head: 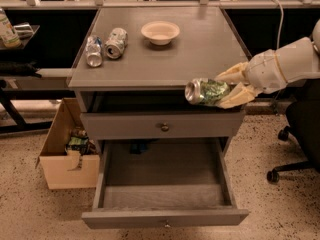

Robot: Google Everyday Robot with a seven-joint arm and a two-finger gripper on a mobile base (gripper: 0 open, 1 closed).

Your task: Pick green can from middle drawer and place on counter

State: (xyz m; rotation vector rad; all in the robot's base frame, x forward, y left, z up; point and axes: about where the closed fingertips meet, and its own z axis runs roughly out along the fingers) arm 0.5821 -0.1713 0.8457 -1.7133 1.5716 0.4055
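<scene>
Gripper (pixel 220 91) clamped on sideways green can (pixel 202 91) at tabletop's (pixel 150 64) 5 o'clock lip; carried too low, it could clip the edge and drop into the open drawer (pixel 165 194).

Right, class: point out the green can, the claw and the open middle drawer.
green can (pixel 206 92), camera view, on its patterned side.
claw (pixel 222 90), camera view, between its fingertips, shut on the green can by the counter (pixel 200 49).
middle drawer (pixel 165 179), camera view, on its bare floor.

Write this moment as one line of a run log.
gripper: at counter front edge, right side | jaws: shut on green can, sideways | middle drawer: open | can not yet on counter
</scene>
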